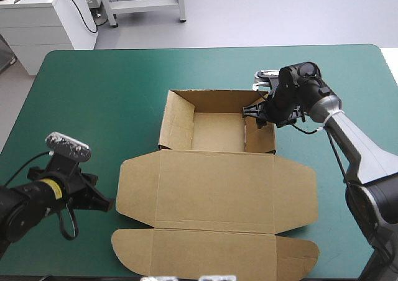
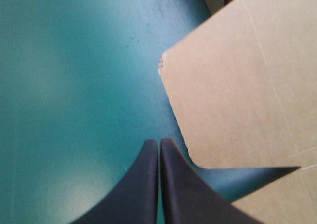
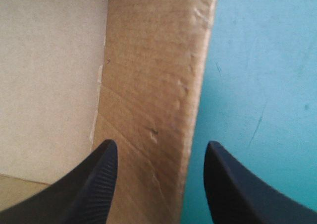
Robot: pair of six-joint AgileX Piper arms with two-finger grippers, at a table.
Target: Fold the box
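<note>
Box (image 1: 217, 188) sits centre frame on the teal-green cover (image 1: 93, 94) in the high view: open tray (image 1: 217, 132) with walls up at upper centre, lid (image 1: 214, 194) flat below it, spreading toward the lower edge, long axis running left to right. Right gripper (image 1: 252, 114) is at the tray's right wall, upper right of centre. Left gripper (image 1: 107, 203) is low at lower left, tip just beside the lid's left side flap (image 1: 137, 191); not touching it. Left wrist view: left gripper (image 2: 159, 142) fingers pressed together in a point, holding nothing, brown flap (image 2: 233, 85) ahead and off to one side, cover under the tip. Right wrist view: right gripper (image 3: 161, 147) fingers spread wide, straddling the right wall (image 3: 153, 75), one finger inside the tray, one outside over the cover (image 3: 262, 85), not clamped. Judgement: right arm is nearer the tray and the wall lies straight between its fingers, so squeezing or pressing that wall looks next.
</note>
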